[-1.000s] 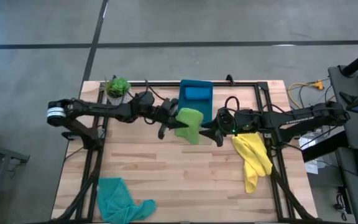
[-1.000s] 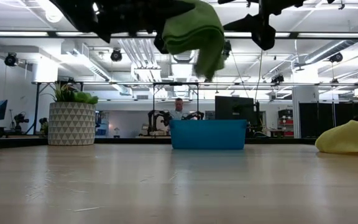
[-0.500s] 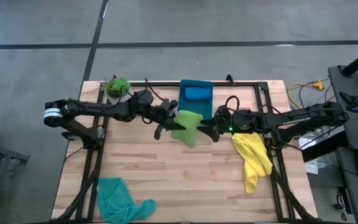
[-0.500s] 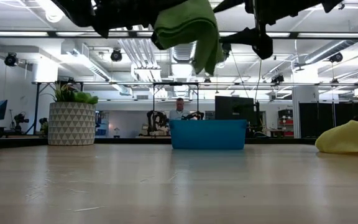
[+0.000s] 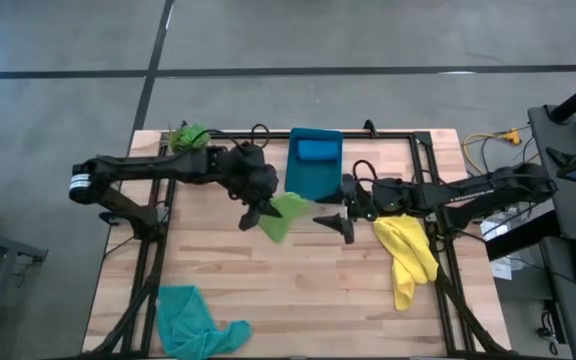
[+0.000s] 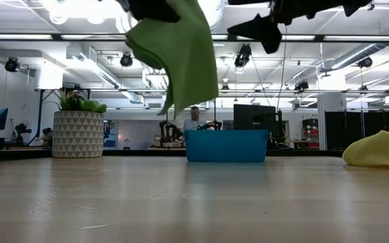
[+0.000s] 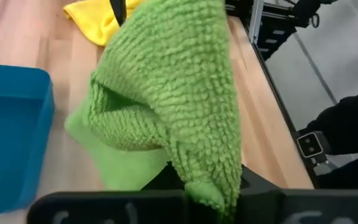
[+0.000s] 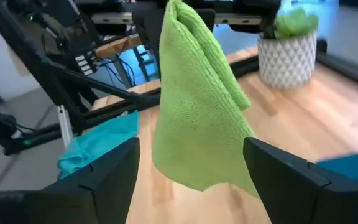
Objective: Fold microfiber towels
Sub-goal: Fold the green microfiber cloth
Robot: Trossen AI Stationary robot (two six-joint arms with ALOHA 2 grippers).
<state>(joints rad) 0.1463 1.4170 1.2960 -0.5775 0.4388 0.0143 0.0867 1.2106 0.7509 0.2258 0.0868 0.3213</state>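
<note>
Hanging lengthwise downward above mid-table, the lime green towel (image 6: 177, 57) is pinched at its top by the left gripper (image 5: 255, 210), arm reaching rightward. The right gripper (image 5: 334, 220), fingers spread, faces it alongside.

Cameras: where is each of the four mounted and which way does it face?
High view: overhead, straight down; both arms, left gripper holding the lime green towel.
Low view: tabletop height, looking level; towel hangs above blue bin.
Left wrist view: on the left arm, towel close up.
Right wrist view: between the open right gripper, facing towel.
All four share the towel.
</note>
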